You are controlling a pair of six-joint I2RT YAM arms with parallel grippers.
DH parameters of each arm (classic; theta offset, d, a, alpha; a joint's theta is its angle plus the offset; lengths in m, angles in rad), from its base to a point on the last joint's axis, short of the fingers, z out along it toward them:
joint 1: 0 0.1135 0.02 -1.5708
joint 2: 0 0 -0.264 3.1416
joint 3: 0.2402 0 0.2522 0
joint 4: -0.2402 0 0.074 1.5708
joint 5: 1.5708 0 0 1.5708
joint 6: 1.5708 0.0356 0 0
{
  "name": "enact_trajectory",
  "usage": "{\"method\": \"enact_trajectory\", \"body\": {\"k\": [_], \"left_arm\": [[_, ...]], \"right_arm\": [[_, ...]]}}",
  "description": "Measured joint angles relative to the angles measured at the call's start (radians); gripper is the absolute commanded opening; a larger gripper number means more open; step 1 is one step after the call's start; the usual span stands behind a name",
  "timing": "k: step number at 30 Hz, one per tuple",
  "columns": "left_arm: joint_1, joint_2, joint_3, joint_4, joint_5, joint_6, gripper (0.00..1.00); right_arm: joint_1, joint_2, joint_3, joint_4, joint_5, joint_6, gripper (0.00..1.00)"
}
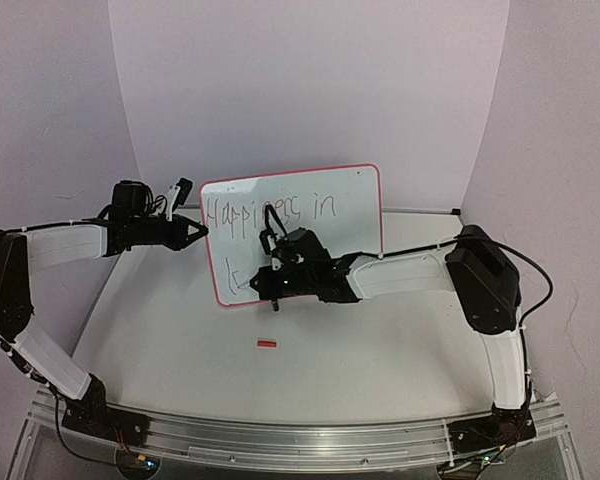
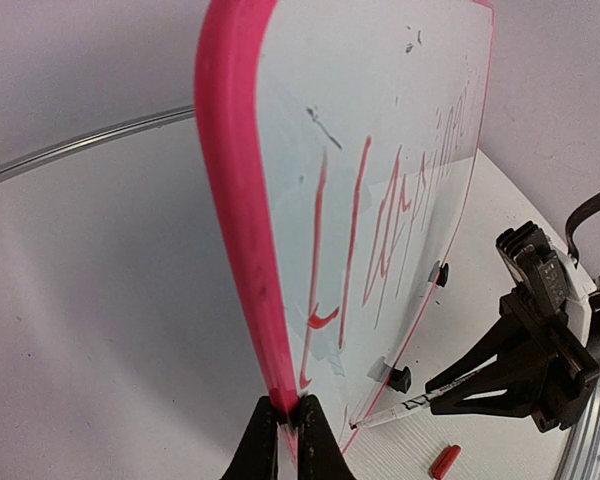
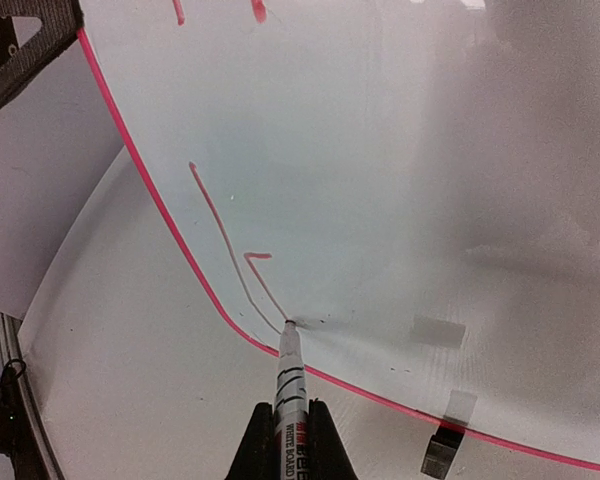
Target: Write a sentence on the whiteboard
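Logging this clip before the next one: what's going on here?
The left end effector clamps the left edge of the whiteboard, holding it upright on the table. The right end effector grips a marker whose tip touches the board near its lower left corner. The sentence is partly written: the top line reads roughly "Happiness in", and the second has only its first strokes. A small red cap lies in front.
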State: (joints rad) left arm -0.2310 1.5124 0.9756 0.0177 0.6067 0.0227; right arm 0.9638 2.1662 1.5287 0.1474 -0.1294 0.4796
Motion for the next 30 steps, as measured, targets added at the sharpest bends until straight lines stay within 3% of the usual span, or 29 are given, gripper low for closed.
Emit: {"method": "enact_trajectory", "body": {"k": [30], "left_arm": [[0.000,0.000,0.000,0.001,0.000,0.001,0.00]], "right_arm": [[-0.001,-0.028,0.022,-0.006,0.048,-0.030,0.00]]}}
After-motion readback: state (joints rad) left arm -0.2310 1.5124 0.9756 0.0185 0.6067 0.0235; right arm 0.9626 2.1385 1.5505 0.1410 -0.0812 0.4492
